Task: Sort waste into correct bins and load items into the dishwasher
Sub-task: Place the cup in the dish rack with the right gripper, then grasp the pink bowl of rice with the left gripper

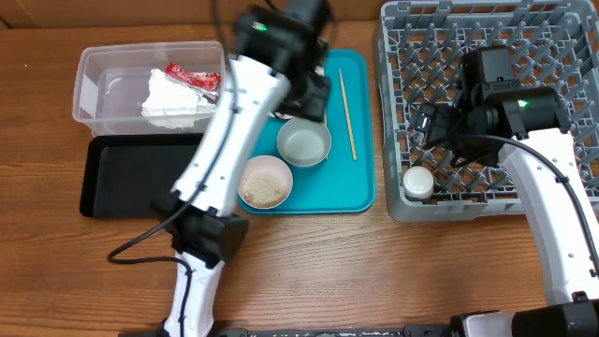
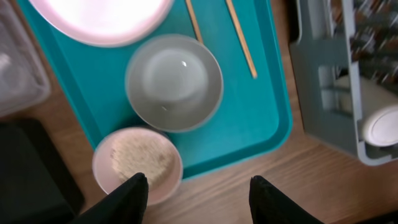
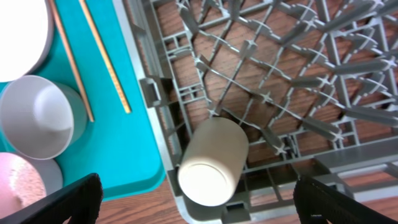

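Observation:
The clear tub point(image 1: 94, 94) holds the white napkin point(image 1: 173, 98) and the red wrapper point(image 1: 192, 78). The black tray point(image 1: 122, 178) lies in front of it. On the teal tray point(image 1: 351, 183) stand a pale bowl point(image 1: 304, 143), a small pink dish of rice scraps point(image 1: 265, 183) and chopsticks point(image 1: 347, 112). My left gripper point(image 2: 198, 193) is open and empty above the teal tray, near the rice dish point(image 2: 140, 155) and the bowl point(image 2: 174, 81). My right gripper point(image 3: 199, 199) is open over the grey rack point(image 3: 280, 74), where the white cup point(image 3: 214, 165) stands upside down.
A large pale pink plate point(image 2: 99, 18) sits at the back of the teal tray, under my left arm. The rack point(image 1: 562, 56) fills the right of the table, with the cup point(image 1: 418, 181) at its front left corner. Bare wood runs along the front.

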